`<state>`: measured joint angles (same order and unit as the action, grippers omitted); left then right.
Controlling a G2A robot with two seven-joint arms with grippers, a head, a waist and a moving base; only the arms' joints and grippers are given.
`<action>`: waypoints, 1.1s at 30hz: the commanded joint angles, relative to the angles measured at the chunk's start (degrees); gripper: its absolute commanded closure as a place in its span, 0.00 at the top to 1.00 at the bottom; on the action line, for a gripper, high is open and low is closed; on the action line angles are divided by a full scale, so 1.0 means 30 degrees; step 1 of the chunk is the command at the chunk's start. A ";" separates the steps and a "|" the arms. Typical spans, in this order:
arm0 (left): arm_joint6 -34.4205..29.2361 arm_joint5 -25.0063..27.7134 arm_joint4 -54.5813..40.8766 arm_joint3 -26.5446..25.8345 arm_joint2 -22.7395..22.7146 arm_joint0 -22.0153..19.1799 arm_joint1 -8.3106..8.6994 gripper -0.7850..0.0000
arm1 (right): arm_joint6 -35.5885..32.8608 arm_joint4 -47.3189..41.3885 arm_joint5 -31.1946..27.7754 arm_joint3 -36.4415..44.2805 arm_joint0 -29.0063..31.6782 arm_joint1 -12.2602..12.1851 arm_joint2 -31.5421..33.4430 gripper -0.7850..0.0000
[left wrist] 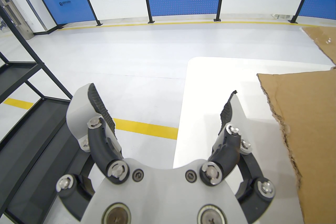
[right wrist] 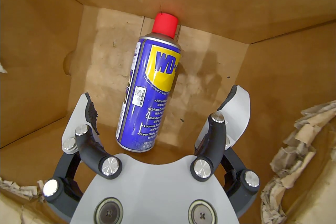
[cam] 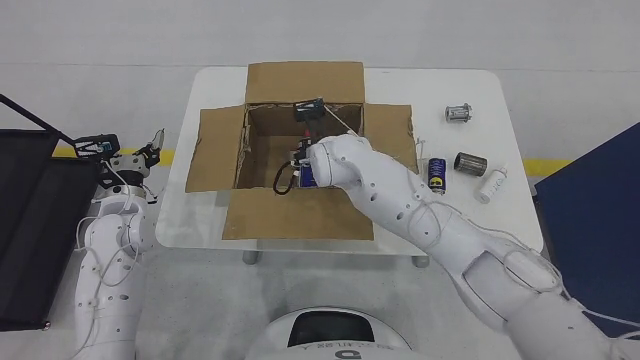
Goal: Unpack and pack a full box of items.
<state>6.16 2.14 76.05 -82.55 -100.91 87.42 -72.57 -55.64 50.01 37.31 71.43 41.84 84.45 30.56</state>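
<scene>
An open cardboard box (cam: 262, 150) stands mid-table. On its floor lies a blue spray can (right wrist: 149, 93) with a red cap, its cap toward the far wall. My right gripper (right wrist: 162, 94) hangs open inside the box just above the can, one finger on each side, not touching it. From above, the right gripper (cam: 303, 165) is deep in the box. Its dark camera mount is near the box's far wall. My left gripper (left wrist: 162, 89) is open and holds nothing, off the table's left edge (cam: 155, 145), beside the box's left flap (left wrist: 302, 117).
On the table (cam: 470, 230) right of the box lie a metal can (cam: 458, 113), a blue spray can (cam: 437, 174), a dark cylinder (cam: 470, 164) and a white bottle (cam: 491, 184). Torn paper padding (right wrist: 288, 143) lines the box walls. A black cart (cam: 30, 220) stands at the left.
</scene>
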 commanded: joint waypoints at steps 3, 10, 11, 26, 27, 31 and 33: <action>0.0000 0.0000 0.0000 0.0000 0.0000 0.0000 0.0000 1.00 | 0.0002 -0.0528 -0.0230 -0.1563 -0.0690 0.0791 -0.0682 0.88; 0.0000 0.0000 0.0000 0.0000 0.0000 0.0000 0.0000 1.00 | 0.0251 -0.2016 -0.1287 -0.4757 -0.1710 0.2169 -0.1246 0.85; 0.0000 0.0000 0.0000 0.0000 0.0000 0.0000 0.0000 1.00 | 0.0314 -0.2231 -0.1429 -0.5198 -0.1831 0.2346 -0.1270 0.85; 0.0000 0.0000 0.0000 0.0000 0.0000 0.0000 0.0000 1.00 | 0.1149 -0.3862 -0.2893 -1.0976 -0.3329 0.4625 -0.1579 0.49; 0.0000 0.0000 0.0000 0.0000 0.0000 0.0000 0.0000 1.00 | 0.1160 -0.3947 -0.2981 -1.1295 -0.3381 0.4744 -0.1573 0.45; 0.0000 0.0000 0.0000 0.0000 0.0000 0.0000 0.0000 1.00 | 0.1312 -0.4068 -0.3423 -1.2450 -0.3588 0.5153 -0.1576 0.25; 0.0000 0.0000 0.0000 0.0000 0.0000 0.0000 0.0000 1.00 | 0.1354 -0.4131 -0.3708 -1.2843 -0.3680 0.5320 -0.1546 0.00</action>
<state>6.16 2.14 76.05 -82.55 -100.91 87.42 -72.57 -51.60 37.69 26.53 33.27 30.88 100.27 25.89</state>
